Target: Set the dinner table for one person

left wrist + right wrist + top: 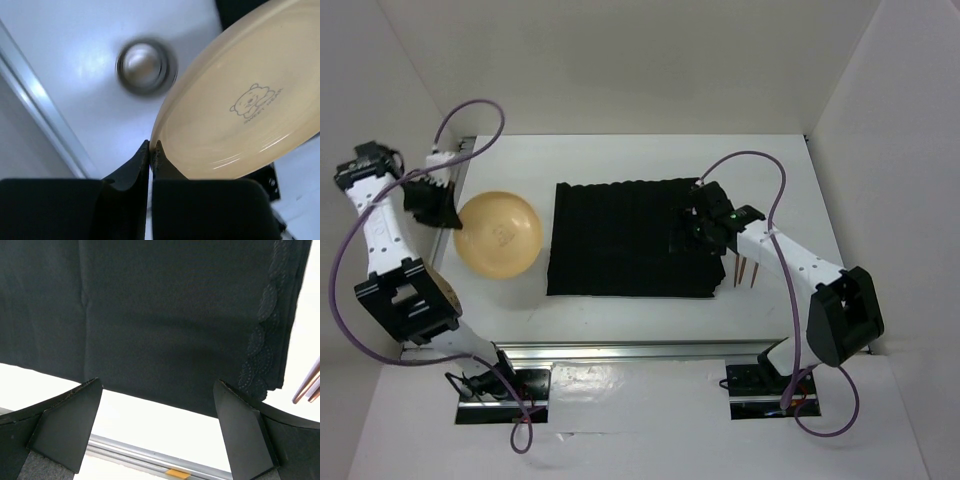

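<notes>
A cream plate (498, 235) with a small bear print is held in the air left of the black ribbed mat (625, 238) on the white dinner table (620, 160). My left gripper (450, 215) is shut on the plate's left rim. In the left wrist view the fingertips (157, 150) pinch the rim of the plate (235, 105), which looks tilted. My right gripper (695, 225) hovers over the mat's right part, open and empty. In the right wrist view its jaws (157, 425) stand wide apart above the near edge of the mat (150, 315).
Copper-coloured cutlery (745, 272) lies on the table just right of the mat, its ends showing in the right wrist view (307, 387). A blurred round metallic object (145, 65) stands beside the plate. A tan object (446, 290) is partly hidden under the left arm. A silver rail (640, 352) edges the near side.
</notes>
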